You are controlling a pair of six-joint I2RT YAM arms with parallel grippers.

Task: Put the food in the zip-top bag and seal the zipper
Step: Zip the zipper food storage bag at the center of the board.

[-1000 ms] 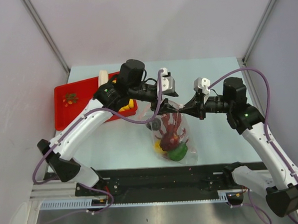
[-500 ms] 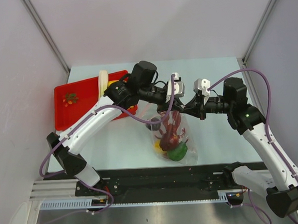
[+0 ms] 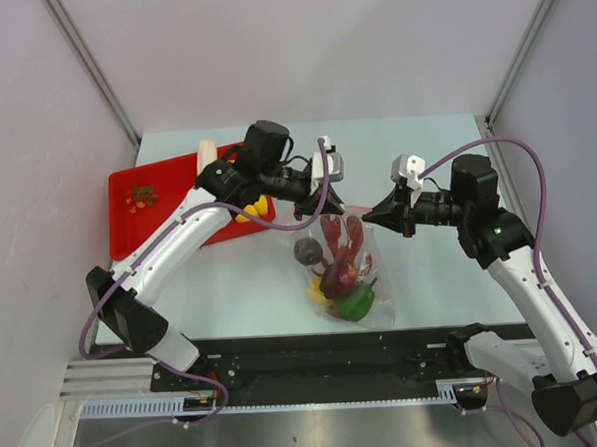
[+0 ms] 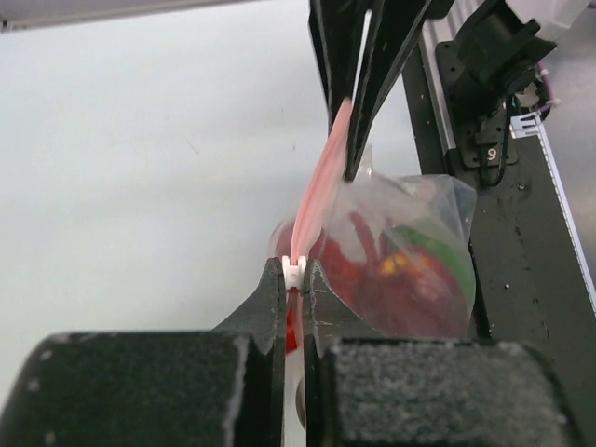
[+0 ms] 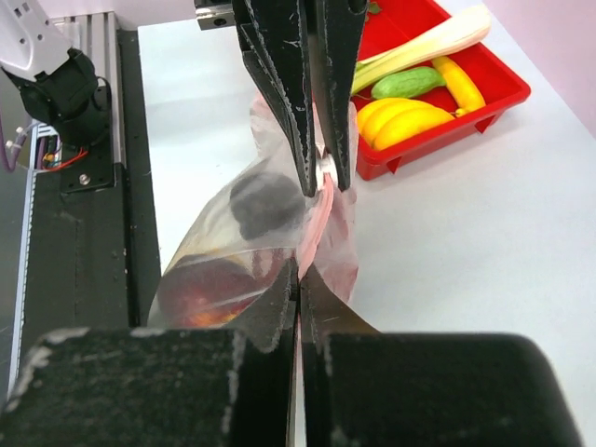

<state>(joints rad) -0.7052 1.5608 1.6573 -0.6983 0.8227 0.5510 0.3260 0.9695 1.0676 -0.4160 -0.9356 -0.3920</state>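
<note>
**Top view, left to right.** At the far-left corner of the pale desk [image 3: 425, 147] sits a shallow red plastic tray [image 3: 133, 224]. It carries a white-green leek [image 3: 207, 151], yellow bananas [image 3: 255, 208] and, seen from the right wrist, a green cucumber-like piece [image 5: 414, 82].

Just right of the tray, the left gripper [image 3: 327, 200] points right. Its jaws are pressed together partway along the thin pinkish-red zipper strip [image 4: 318, 186], with a small white slider [image 4: 294, 270] caught between the fingertips.

The strip's long axis runs left to right. It is drawn straight between the two grippers and raised off the desk.

Below it hangs the crinkly clear zip-top bag [image 3: 380, 295], near the middle of the desk. Its mouth is uppermost and toward the far edge, its closed bottom is toward the near edge, and its long axis runs far to near.

Inside the bag:
- a dark purple-maroon round fruit [image 3: 308, 250] lies at the left;
- a red toy lobster [image 3: 340, 256] lies lengthwise in the middle, claws toward the mouth;
- a yellow pear [image 3: 317, 292] and a green bell pepper [image 3: 357, 303] lie at the bottom end.

At the right end of the strip, the right gripper [image 3: 370, 217] points left, its jaws closed flat on the strip with no gap visible. Whether the strip is sealed along its whole length cannot be told.
</note>
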